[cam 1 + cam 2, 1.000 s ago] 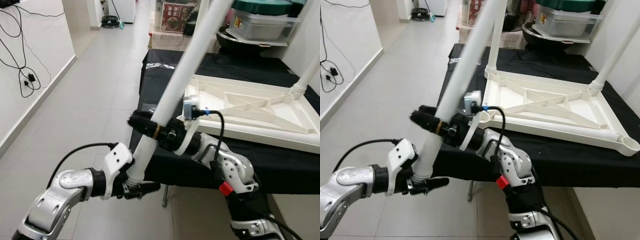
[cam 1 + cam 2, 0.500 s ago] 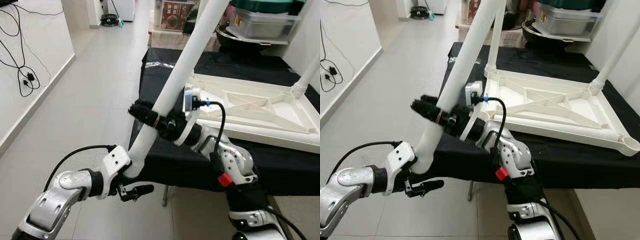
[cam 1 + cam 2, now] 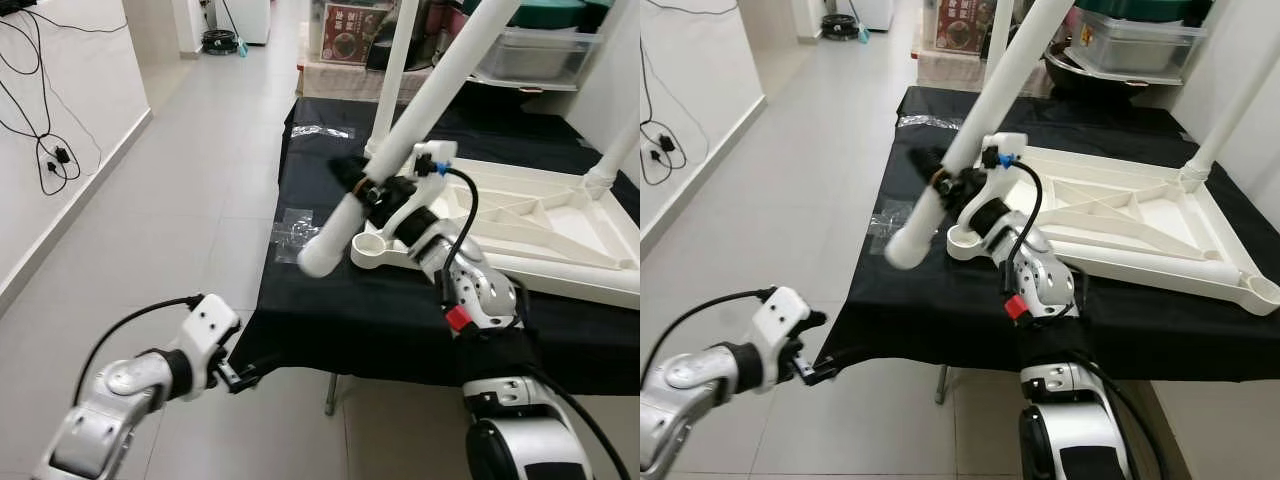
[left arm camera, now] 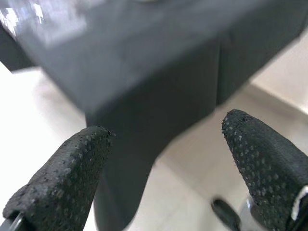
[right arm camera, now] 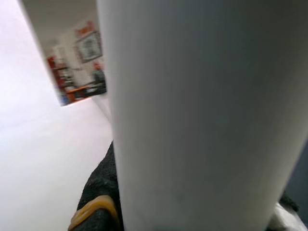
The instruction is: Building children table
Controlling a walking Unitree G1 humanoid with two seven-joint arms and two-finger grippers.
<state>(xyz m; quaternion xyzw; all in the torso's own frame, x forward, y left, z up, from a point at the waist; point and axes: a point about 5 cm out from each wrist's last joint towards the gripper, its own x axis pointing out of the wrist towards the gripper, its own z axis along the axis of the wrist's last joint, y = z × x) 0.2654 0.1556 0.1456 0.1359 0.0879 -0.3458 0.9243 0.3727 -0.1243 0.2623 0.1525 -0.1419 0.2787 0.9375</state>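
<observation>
My right gripper point(image 3: 353, 181) is shut on a long white table leg point(image 3: 420, 110). The leg slants up to the right, and its lower end point(image 3: 322, 255) hangs just left of the empty corner socket point(image 3: 376, 247). That socket belongs to the white table top point(image 3: 520, 215), which lies upside down on the black-clothed table point(image 3: 330, 310). Two other legs stand upright in it, one at the back left point(image 3: 392, 70) and one at the right point(image 3: 612, 160). My left gripper point(image 3: 240, 376) hangs low by the table's front left corner, its fingers point(image 4: 62, 178) open around nothing.
A clear plastic wrapper point(image 3: 292, 228) lies on the black cloth near the left edge. Storage boxes point(image 3: 525, 50) and a framed picture point(image 3: 350, 35) stand behind the table. Cables point(image 3: 50, 150) hang on the left wall. Open tiled floor point(image 3: 170, 200) stretches to the left.
My left gripper has let go of the leg's lower end and now hangs by the table corner. The right gripper has carried the leg forward and rightward over the table, near the empty socket.
</observation>
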